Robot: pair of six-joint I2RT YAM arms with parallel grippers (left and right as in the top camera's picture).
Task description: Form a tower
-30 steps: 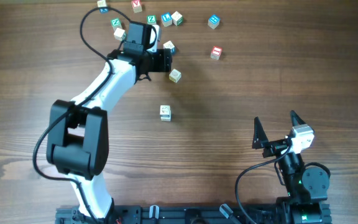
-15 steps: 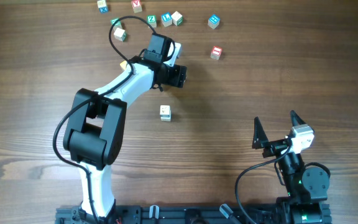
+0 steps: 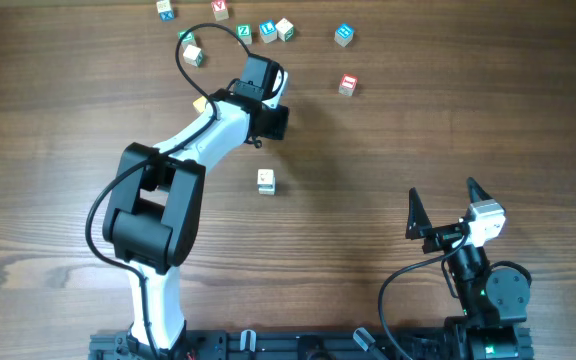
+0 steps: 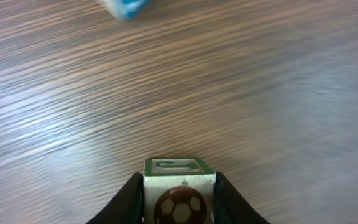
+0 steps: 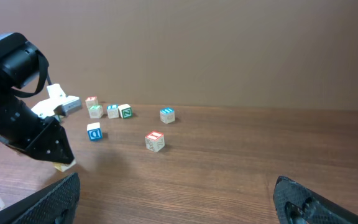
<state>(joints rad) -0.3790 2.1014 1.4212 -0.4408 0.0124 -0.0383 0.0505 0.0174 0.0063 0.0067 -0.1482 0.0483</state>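
Observation:
My left gripper (image 3: 273,122) (image 4: 178,179) is shut on a pale cube (image 4: 180,202) with a green letter on top and a brown football on its near face. Both fingers press its sides, and it sits low over the wood. In the overhead view the gripper hides this cube. A lone pale cube (image 3: 266,181) stands at mid-table, just below the left gripper. From above I cannot tell whether it tops a tower. My right gripper (image 3: 446,205) (image 5: 178,193) stands open at the lower right with nothing between its fingers.
Several loose letter cubes lie along the far edge, among them a red-lettered cube (image 3: 347,84) (image 5: 155,140), a blue one (image 3: 343,35) (image 5: 166,115) and a green one (image 3: 244,32). Another blue cube (image 4: 126,6) lies just beyond the left gripper.
The left arm swung right from the far cluster onto the cube beside it. Its fingers then closed on that cube. The right arm has not moved.

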